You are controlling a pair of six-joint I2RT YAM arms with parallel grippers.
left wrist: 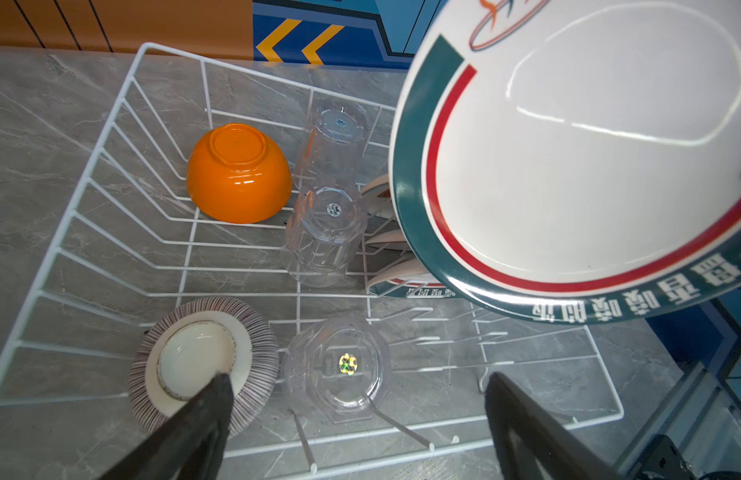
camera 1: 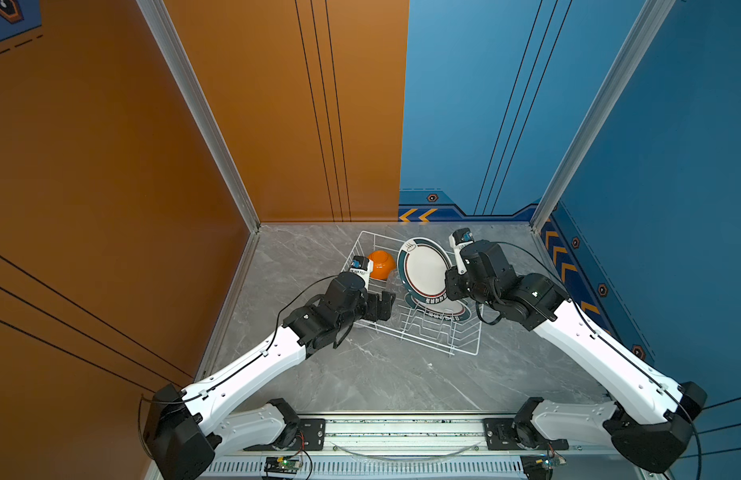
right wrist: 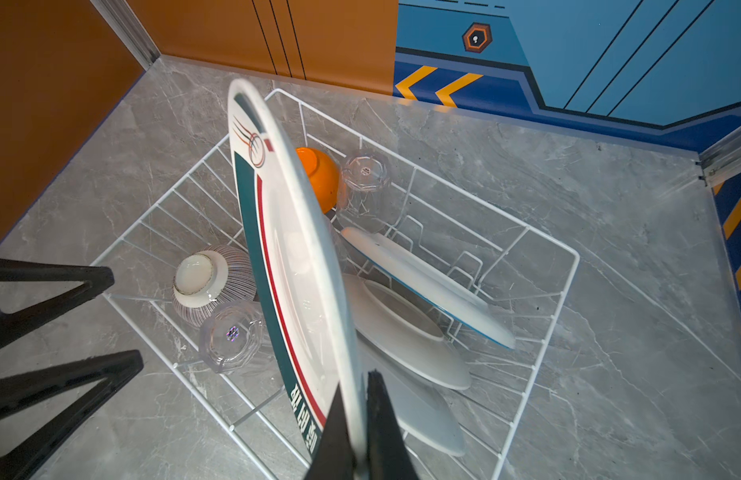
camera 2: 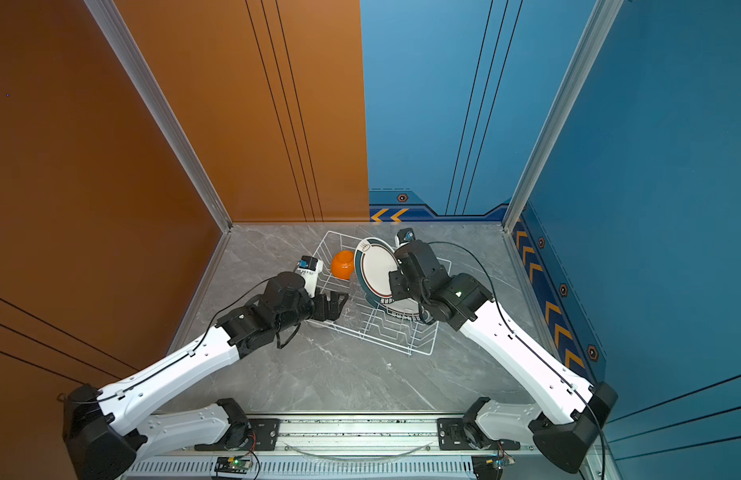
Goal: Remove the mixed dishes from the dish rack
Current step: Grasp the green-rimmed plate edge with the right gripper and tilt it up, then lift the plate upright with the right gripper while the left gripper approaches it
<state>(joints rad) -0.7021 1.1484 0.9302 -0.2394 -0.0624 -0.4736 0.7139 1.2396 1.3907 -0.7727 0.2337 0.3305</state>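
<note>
**A:** Status on the unloading?

**B:** Early, by my reading. The right gripper (right wrist: 357,384) is clamped on the rim of the teal-rimmed plate (right wrist: 285,249). It holds the plate on edge above the dish rack (left wrist: 68,216). I can't tell whether the plate's lower edge is clear of the prongs.

**A:** And the left?

**B:** The left gripper (left wrist: 358,380) has its jaws spread wide with nothing in them. It hovers over the nearest clear glass (left wrist: 335,361).

**A:** What's left inside?

**B:** Nearly everything.
- The orange bowl (left wrist: 240,174) sits upside down.
- The striped bowl (left wrist: 202,361) is also upside down.
- The middle glass (left wrist: 327,232) and the far glass (left wrist: 339,133) sit upside down in line with the near one.
- A blue-edged plate (right wrist: 427,282) leans in the prongs.
- A white plate (right wrist: 402,332) leans beside it, with a third plate (right wrist: 422,415) below that.

**A:** Anything set down yet?

**B:** I see no dish on the marble tabletop (camera 1: 360,374) outside the rack. So one plate is in transit and eight pieces remain.
</note>
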